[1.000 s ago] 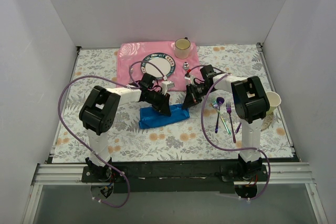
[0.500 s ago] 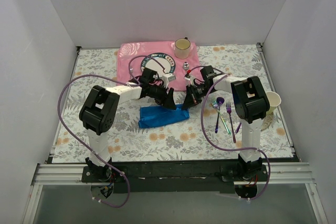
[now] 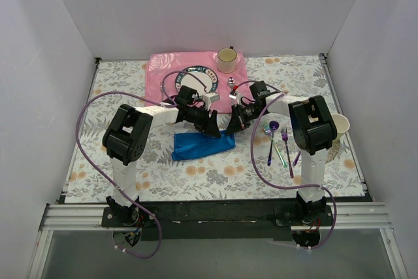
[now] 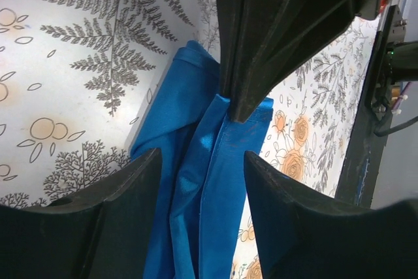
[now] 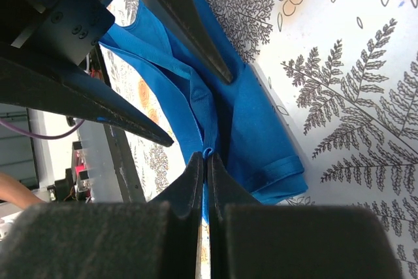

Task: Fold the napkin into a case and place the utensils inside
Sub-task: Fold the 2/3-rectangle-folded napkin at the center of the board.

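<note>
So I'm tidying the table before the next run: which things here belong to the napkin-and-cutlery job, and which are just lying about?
Part of the job:
- blue napkin
- shiny purple cutlery

Just lying about:
- pink placemat
- plate
- mug
- paper cup

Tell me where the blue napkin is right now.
In the top view, the napkin lies folded on the floral table at centre, just in front of the pink placemat and left of the utensils; the right gripper pinches its right end.
</note>
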{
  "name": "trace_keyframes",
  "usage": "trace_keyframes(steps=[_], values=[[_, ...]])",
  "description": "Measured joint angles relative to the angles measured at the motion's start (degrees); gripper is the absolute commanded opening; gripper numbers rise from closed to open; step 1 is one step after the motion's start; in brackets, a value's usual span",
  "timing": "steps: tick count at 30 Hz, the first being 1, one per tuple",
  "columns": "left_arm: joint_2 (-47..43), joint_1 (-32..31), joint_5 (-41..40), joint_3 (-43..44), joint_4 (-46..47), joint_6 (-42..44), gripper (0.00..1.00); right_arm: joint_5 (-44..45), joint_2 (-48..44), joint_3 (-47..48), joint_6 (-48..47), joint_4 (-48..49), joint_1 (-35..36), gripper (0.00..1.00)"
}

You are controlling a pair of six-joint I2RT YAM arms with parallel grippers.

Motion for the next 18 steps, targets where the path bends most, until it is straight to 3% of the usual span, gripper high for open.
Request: trace_keyframes(steps=[12, 18], values=[[0.0, -0.4, 4.5, 0.0, 0.2, -1.9, 0.29, -1.2, 0.0, -0.4, 0.0, 0.7, 0.0, 0.01], [0.0, -0.4, 5.2, 0.0, 0.3, -3.2, 0.36, -1.7, 0.0, -0.8, 0.1, 1.3, 0.0, 0.01]])
